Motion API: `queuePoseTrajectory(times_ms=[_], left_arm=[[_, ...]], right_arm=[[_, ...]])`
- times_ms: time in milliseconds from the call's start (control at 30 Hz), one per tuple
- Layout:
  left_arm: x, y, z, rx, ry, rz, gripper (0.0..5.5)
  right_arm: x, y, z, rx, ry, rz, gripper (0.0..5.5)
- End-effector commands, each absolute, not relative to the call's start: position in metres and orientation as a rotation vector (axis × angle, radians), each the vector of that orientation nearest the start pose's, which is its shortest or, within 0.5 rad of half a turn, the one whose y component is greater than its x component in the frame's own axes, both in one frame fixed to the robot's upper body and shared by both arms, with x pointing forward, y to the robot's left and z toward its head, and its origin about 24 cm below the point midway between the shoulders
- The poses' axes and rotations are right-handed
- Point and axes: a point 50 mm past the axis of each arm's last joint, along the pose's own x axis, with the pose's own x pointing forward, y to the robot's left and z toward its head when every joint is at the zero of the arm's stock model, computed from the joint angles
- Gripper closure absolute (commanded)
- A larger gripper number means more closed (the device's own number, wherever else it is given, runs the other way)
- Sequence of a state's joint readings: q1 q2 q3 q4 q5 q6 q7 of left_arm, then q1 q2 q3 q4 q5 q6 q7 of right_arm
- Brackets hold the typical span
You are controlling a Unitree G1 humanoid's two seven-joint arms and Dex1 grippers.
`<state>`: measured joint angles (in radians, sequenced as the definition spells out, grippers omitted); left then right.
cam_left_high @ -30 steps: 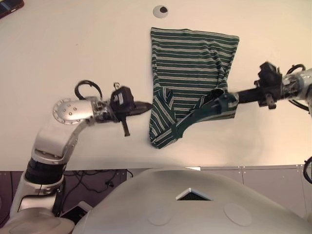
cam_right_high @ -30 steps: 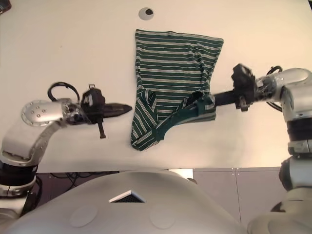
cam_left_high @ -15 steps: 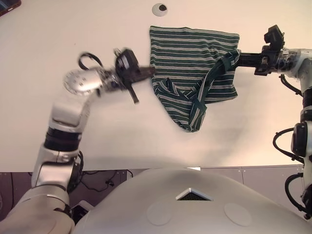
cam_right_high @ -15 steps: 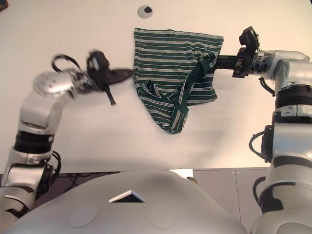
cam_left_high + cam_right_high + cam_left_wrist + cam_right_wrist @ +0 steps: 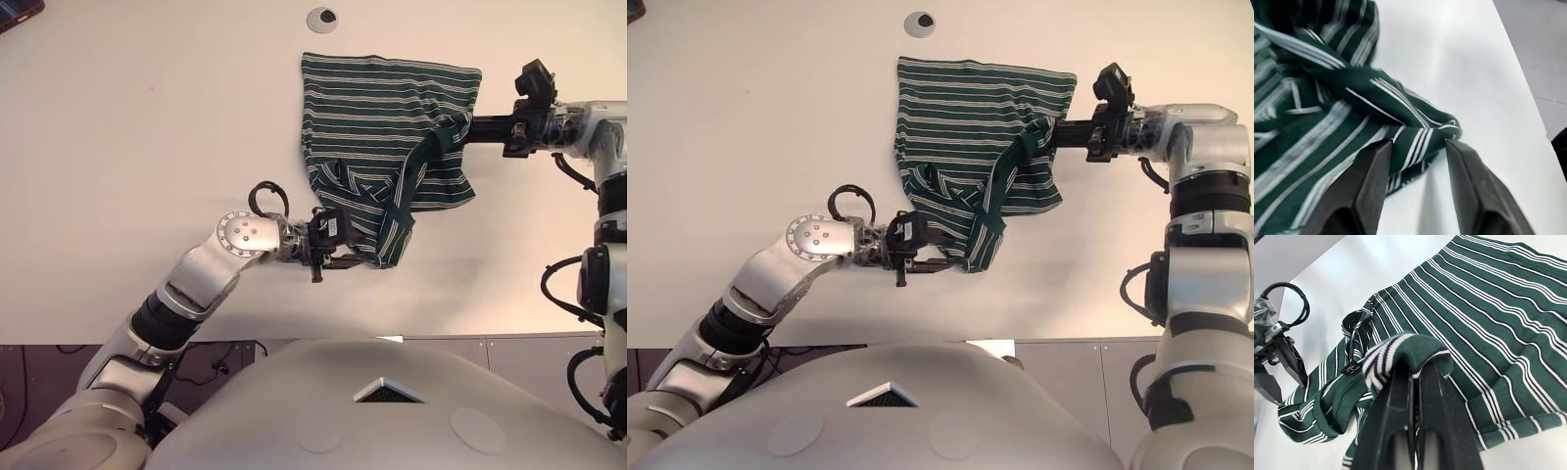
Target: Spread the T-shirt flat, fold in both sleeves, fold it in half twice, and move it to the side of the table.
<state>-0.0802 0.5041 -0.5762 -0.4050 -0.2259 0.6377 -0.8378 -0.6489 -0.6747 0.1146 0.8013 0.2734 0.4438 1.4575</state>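
Green striped T-shirt point(image 5: 387, 127) lay bunched on the pale counter point(image 5: 147, 147), right pincer point(image 5: 458, 131) clamped on a lifted fold at its right edge, left pincer point(image 5: 361, 260) parted astride the near corner (likely to pull it flat).

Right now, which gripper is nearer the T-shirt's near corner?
Left. The left gripper is open around that corner of the T-shirt; the right gripper is shut on a fold at its right edge.

The white worktop point(image 5: 147, 147) carries a green striped T-shirt point(image 5: 382, 117), rumpled and partly folded, lying right of centre toward the far edge. A round port point(image 5: 321, 20) sits at the far edge, and a dark object point(image 5: 20, 12) at the far left corner.
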Motion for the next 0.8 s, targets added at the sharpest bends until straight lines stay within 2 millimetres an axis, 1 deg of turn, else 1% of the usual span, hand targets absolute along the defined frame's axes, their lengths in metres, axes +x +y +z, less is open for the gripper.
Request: queuePoseTrajectory(times_ms=[33,133,200,233,300,367,400,467,567,700,733,800], left_arm=[[0.185,0.072,0.034,0.248,0.558,-1.374,3.57],[0.184,0.070,0.024,0.295,0.624,-1.382,3.57],[0.180,0.074,0.016,0.375,0.684,-1.406,3.57],[0.178,0.076,0.012,0.409,0.707,-1.420,3.76],[0.176,0.077,0.009,0.418,0.720,-1.426,3.98],[0.178,0.078,0.012,0.404,0.693,-1.417,4.21],[0.180,0.079,0.016,0.383,0.670,-1.412,4.43],[0.190,0.085,0.036,0.264,0.586,-1.376,4.80],[0.203,0.100,0.070,0.035,0.481,-1.330,5.25],[0.232,0.120,0.107,-0.232,0.356,-1.245,5.42],[0.243,0.126,0.115,-0.294,0.331,-1.216,5.43],[0.267,0.131,0.124,-0.398,0.298,-1.158,5.43]], right_arm=[[0.309,-0.252,0.079,0.134,0.670,1.135,5.50],[0.308,-0.251,0.081,0.137,0.670,1.145,5.50],[0.308,-0.249,0.081,0.136,0.668,1.149,5.50],[0.308,-0.248,0.081,0.136,0.666,1.149,5.50],[0.307,-0.248,0.081,0.139,0.662,1.148,5.50],[0.307,-0.248,0.081,0.143,0.658,1.144,5.50],[0.307,-0.248,0.080,0.146,0.654,1.140,5.50],[0.307,-0.250,0.082,0.158,0.638,1.128,5.50],[0.306,-0.254,0.085,0.185,0.613,1.117,5.50],[0.310,-0.257,0.088,0.225,0.579,1.083,5.50],[0.313,-0.257,0.090,0.237,0.567,1.071,5.50],[0.320,-0.257,0.095,0.269,0.536,1.040,5.50]])
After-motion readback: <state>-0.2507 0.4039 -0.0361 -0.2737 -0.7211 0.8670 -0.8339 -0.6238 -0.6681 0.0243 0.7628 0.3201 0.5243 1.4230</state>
